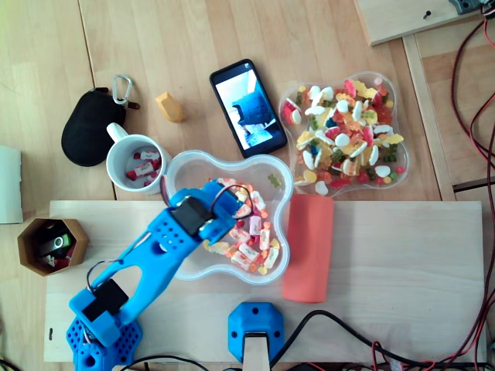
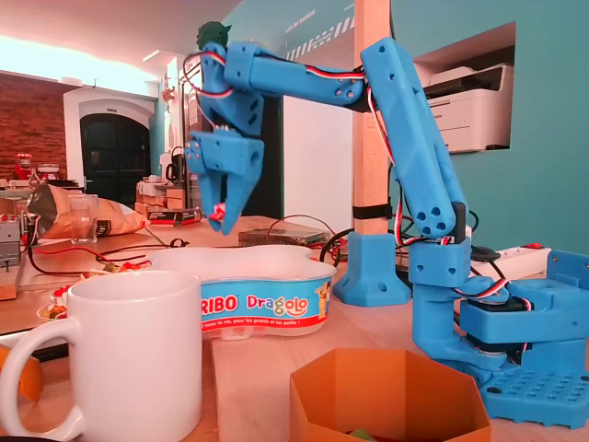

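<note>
roughly early on: a few sweets in the mug, gripper jaws nearly closed, pinching one sweet above the tub near the middle of the worktop, plenty left inside.

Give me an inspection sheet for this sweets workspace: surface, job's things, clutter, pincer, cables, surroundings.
Surface: wooden table with a pale board on it.
Job's things: wrapped sweet held over the clear tub of sweets; white mug beside it holds a few.
Clutter: phone, gummies, black pouch, yellow block, hexagonal box, orange pad.
Pincer: shut on the wrapped sweet, above the tub.
Cables: black cables near the arm's base; red wires at the overhead view's right edge.
Surroundings: printer, brick wall.
</note>
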You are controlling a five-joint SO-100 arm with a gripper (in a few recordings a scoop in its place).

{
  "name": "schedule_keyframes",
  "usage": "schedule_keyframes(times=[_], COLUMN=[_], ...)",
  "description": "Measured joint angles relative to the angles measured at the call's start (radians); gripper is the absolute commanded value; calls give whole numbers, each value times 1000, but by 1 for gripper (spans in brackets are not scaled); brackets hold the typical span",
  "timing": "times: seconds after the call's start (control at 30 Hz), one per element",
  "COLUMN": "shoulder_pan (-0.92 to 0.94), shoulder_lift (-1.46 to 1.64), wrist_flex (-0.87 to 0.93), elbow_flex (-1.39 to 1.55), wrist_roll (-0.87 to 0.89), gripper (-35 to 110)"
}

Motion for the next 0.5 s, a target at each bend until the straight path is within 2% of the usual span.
schedule_keyframes(times=[0.27,0.5], shoulder_pan=[-173,-348], shoulder_lift=[0,0], wrist_flex=[14,14], elbow_flex=[-196,-215], wrist_roll=[75,152], gripper=[-4,-4])
